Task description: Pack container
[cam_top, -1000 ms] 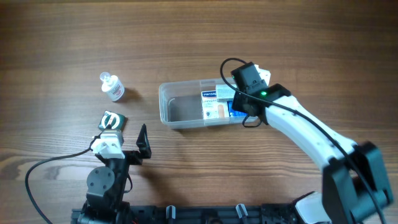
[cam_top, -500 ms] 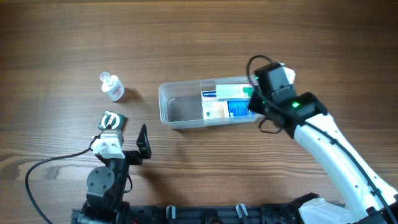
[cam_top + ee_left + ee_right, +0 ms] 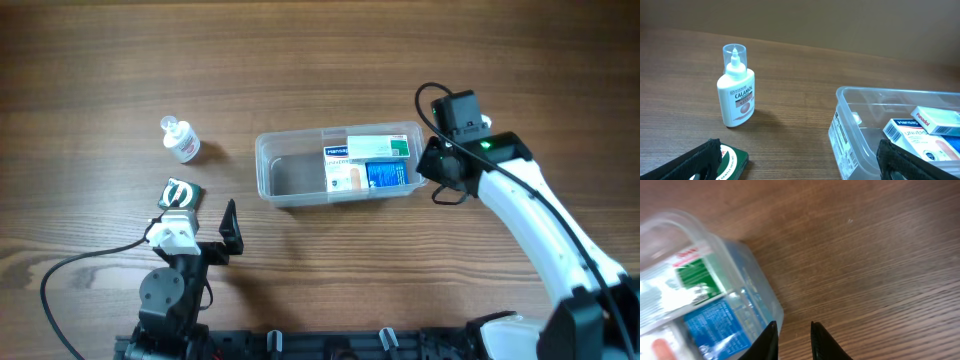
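The container [image 3: 290, 182] sits in the middle of the tabletop [image 3: 450, 50], with boxes [image 3: 365, 165] inside. The right hand [image 3: 792, 335], barely open and empty, hangs at its three o'clock. The left hand [image 3: 799, 150] is spread wide. Next, I think: grab the bottle [image 3: 181, 140] at ten o'clock.

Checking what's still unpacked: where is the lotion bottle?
In the overhead view, the bottle stands on the table left of the container, apart from it, with the green box just nearer the robot.
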